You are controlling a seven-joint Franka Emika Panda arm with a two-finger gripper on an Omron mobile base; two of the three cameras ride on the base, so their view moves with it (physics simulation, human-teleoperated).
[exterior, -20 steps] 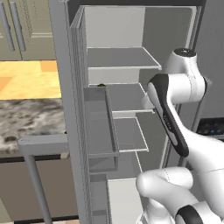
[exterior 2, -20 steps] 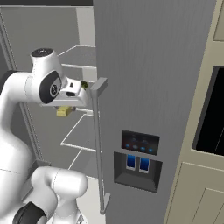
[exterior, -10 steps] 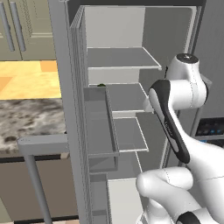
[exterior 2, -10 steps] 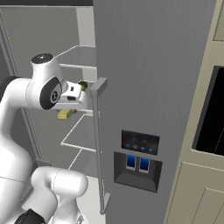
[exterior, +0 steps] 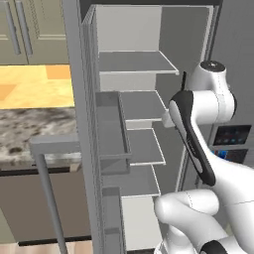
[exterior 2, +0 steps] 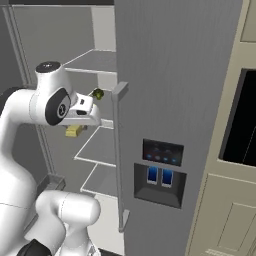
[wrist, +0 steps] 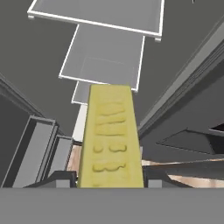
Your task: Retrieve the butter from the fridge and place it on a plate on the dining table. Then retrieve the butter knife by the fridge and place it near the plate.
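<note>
Our two-finger gripper (wrist: 109,181) clamps the small yellow rectangular butter stick (wrist: 111,138) at frame centre; next we carry it clear of the dark grey fridge (exterior 2: 170,100) toward the plate.

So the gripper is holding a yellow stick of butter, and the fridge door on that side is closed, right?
Not quite: the fridge door there stands open, its shelves bare in the left base view. The gripper does hold the yellow butter, as the hand view shows.

Matt yellow butter (wrist: 110,140) with embossed top; smooth grey fridge (exterior 2: 170,75).
</note>
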